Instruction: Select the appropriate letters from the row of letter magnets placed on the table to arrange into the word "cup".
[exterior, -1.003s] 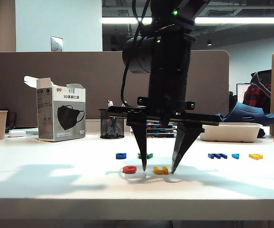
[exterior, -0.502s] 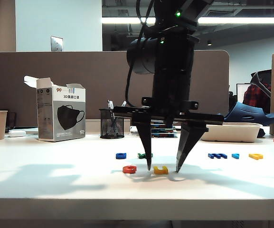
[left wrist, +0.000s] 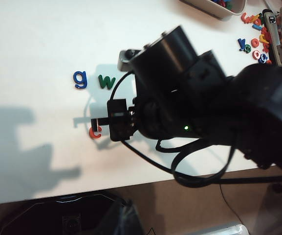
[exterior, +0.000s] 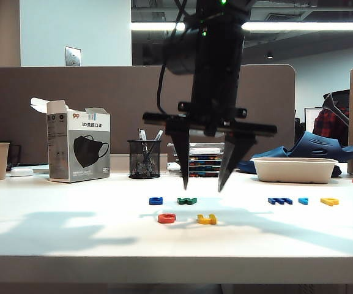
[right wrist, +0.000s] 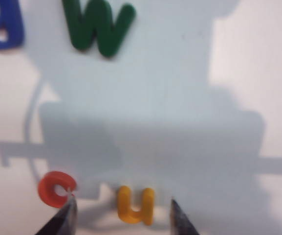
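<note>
Two letters lie side by side near the front of the white table (exterior: 54, 233): the red-orange "c" (exterior: 166, 218) and, just beside it toward the right of the exterior view, the yellow "u" (exterior: 207, 219). My right gripper (exterior: 202, 185) hangs in the air above them, fingers pointing down and spread wide with nothing between them; its tips are clear of the table and of both letters. In my right wrist view the "c" (right wrist: 56, 189) sits just off one fingertip (right wrist: 62, 220) and the "u" (right wrist: 135, 204) lies in the gap between my fingers, touching neither. Behind this pair stand the blue "g" (exterior: 156, 200) and the green "w" (exterior: 187, 200), close together; my left wrist view shows them too, the "g" (left wrist: 80, 79) next to the "w" (left wrist: 106, 81), with the "c" (left wrist: 96, 131) partly hidden behind my right arm. Well apart on the right side of the exterior view lie a dark blue letter (exterior: 280, 200), a cyan letter (exterior: 303, 201) and the yellow "p" (exterior: 329, 201), in a row. My left gripper is shut, with nothing between its jaws.
</note>
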Tool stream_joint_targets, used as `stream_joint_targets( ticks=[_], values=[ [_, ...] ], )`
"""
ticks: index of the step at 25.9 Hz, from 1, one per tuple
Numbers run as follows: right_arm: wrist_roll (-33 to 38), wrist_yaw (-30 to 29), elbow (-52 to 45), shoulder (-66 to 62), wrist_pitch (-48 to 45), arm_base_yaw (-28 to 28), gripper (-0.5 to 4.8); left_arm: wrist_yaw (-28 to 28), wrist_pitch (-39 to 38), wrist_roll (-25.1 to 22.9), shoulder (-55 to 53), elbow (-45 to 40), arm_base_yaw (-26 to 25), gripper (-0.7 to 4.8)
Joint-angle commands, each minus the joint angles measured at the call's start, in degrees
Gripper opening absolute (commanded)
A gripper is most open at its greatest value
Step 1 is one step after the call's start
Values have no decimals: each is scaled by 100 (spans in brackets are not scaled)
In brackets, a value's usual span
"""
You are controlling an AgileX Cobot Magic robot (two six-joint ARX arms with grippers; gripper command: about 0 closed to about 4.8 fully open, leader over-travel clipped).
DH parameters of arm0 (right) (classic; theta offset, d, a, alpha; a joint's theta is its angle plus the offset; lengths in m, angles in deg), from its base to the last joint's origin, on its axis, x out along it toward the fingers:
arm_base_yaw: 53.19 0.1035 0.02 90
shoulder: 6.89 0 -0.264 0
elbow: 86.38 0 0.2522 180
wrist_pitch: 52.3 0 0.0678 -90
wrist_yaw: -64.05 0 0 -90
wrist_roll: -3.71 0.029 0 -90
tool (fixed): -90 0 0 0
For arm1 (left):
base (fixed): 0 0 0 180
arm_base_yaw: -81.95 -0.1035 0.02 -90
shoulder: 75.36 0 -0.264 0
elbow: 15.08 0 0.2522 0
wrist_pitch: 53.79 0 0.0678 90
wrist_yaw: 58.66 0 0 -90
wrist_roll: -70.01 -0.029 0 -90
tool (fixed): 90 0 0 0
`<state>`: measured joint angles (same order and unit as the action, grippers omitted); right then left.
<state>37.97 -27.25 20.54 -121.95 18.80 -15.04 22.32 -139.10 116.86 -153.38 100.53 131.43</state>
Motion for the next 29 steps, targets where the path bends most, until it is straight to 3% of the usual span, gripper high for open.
stream_joint_targets(
  ticks=[1, 6, 21, 29],
  values=[
    [-179, 37, 164, 63, 35, -13, 242, 2, 55, 11, 17, 20, 4, -5],
    [-321, 219, 249, 304, 92, -238, 228, 0, 57, 11, 17, 20, 4, -5],
    [-1412, 286, 247, 1309, 728, -2059, 228, 2, 52, 11, 17, 20, 4, -5],
    [-1790, 282, 240, 1298, 614, -2509, 198, 0, 52, 11, 17, 20, 4, -5]
  ],
)
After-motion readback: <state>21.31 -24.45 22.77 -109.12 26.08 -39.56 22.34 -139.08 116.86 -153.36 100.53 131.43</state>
